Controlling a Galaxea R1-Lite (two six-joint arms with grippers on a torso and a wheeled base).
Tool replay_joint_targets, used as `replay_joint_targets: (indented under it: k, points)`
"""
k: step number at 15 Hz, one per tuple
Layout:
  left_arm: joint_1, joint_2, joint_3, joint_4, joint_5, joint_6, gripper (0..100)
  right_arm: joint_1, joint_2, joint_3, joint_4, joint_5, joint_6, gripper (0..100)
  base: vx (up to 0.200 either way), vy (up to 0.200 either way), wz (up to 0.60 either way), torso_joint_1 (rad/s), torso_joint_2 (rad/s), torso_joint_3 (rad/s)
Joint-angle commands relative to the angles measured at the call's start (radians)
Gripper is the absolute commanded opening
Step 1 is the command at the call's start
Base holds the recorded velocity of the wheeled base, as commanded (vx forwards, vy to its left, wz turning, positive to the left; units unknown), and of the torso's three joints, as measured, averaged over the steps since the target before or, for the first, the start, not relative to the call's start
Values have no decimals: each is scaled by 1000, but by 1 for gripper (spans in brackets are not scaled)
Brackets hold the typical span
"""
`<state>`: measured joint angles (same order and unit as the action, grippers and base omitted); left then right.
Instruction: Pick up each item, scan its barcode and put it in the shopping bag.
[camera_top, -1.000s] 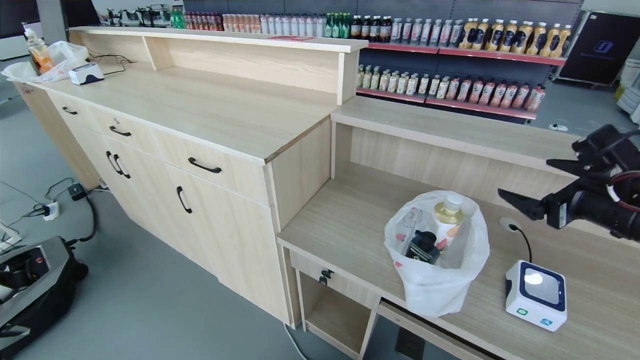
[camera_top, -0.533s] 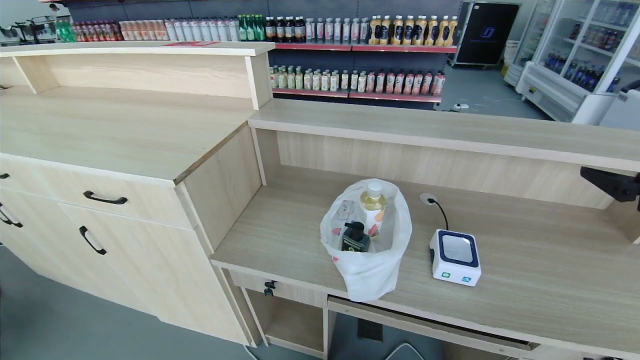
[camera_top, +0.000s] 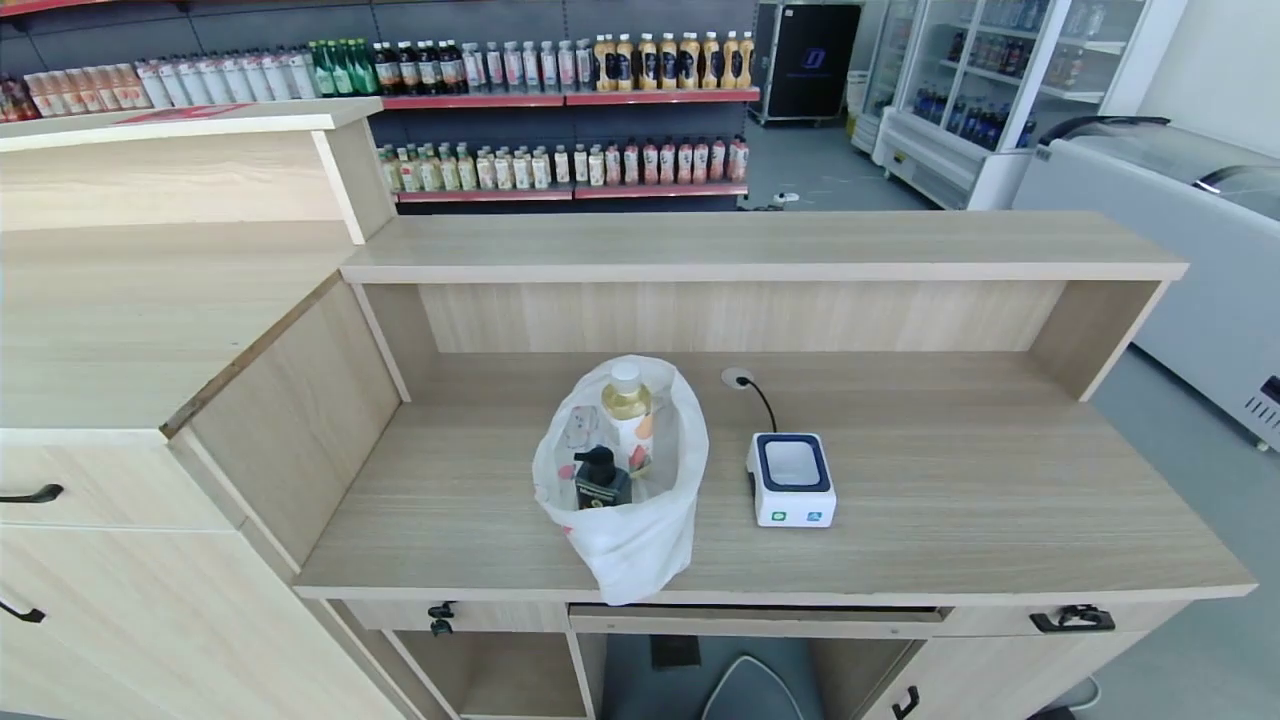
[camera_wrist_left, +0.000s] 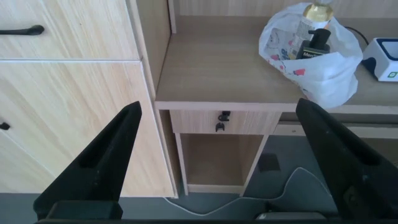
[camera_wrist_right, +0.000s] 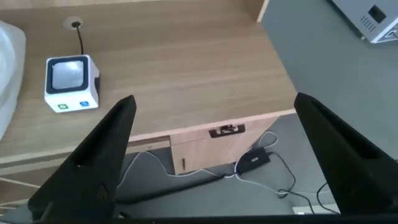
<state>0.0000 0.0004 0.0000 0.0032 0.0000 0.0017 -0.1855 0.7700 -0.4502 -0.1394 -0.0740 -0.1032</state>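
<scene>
Pale wooden counter (camera_top: 950, 500) spans the foreground. Out in front of its near edge, the left gripper (camera_wrist_left: 214, 165) and right gripper (camera_wrist_right: 214, 162) each have their fingers spread wide and hold nothing. On the counter the white shopping bag (camera_top: 625, 530) stands open, with a dark pump bottle (camera_top: 601, 482) and a yellow drink bottle (camera_top: 627, 405) upright inside. The scanner (camera_top: 791, 478) sits just to its right. Shelves of bottles (camera_top: 560, 165) line the far wall.

Light wood counter (camera_top: 960, 500), white shopping bag (camera_top: 630, 540) standing on it, scanner (camera_top: 791, 480) just beside
</scene>
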Motion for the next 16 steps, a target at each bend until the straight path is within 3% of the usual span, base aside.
replay_joint_targets:
  k: [1, 3, 4, 7, 11, 16]
  points:
    - [0, 0, 0, 0, 0, 0, 100, 31, -354, 321, -32, -43, 54, 100, 0, 0, 0, 0, 0, 0]
    - [0, 0, 0, 0, 0, 0, 100, 58, -569, 450, -13, -44, 65, 100, 0, 0, 0, 0, 0, 0]
    - [0, 0, 0, 0, 0, 0, 100, 63, -666, 450, 84, -39, 86, 100, 0, 0, 0, 0, 0, 0]
    - [0, 0, 0, 0, 0, 0, 100, 87, -672, 450, 83, -15, 111, 100, 0, 0, 0, 0, 0, 0]
    - [0, 0, 0, 0, 0, 0, 100, 192, -767, 450, 84, 3, 105, 100, 0, 0, 0, 0, 0, 0]
    - [0, 0, 0, 0, 0, 0, 100, 192, -770, 450, 136, 25, 163, 100, 0, 0, 0, 0, 0, 0]
